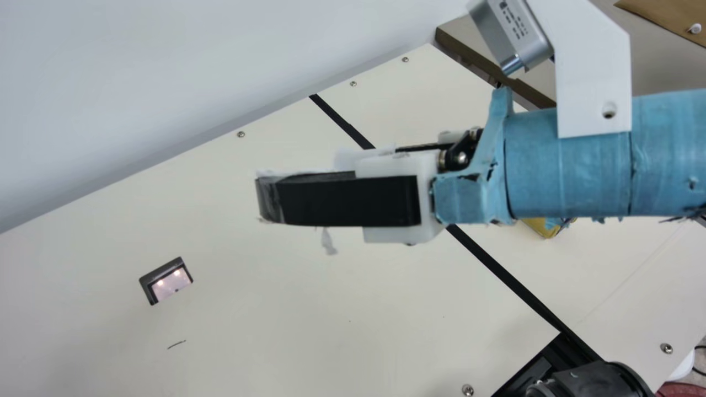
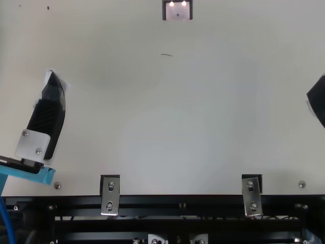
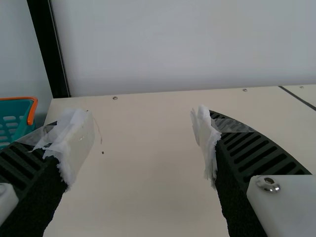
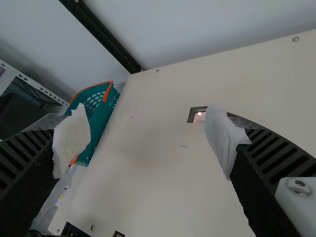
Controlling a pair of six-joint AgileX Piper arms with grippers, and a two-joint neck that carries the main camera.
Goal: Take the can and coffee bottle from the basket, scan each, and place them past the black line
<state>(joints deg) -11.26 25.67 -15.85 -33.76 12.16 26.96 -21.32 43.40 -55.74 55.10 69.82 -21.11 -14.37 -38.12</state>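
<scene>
Cream table [image 1: 276, 298], crossed by a black line [image 1: 507, 278], your reference. Teal basket [image 4: 101, 123]: well short of the line; contents cannot be told. Your left hand [image 3: 140, 131] and right hand [image 4: 144, 129] are both spread apart, nothing between them, short of the line. Yellow item [image 1: 544, 227]: past the line, partly hidden behind the right arm [image 1: 568, 165]; can or coffee bottle, undetermined. Judged step: clearing that item before the next pick. Recommendation: raise the right arm before you swing it, lest it topple the item. Enter the basket with the left hand wide, avoiding its orange handle [image 4: 107, 91]. Scanner [image 1: 146, 284], short of the line: present the label squarely.
</scene>
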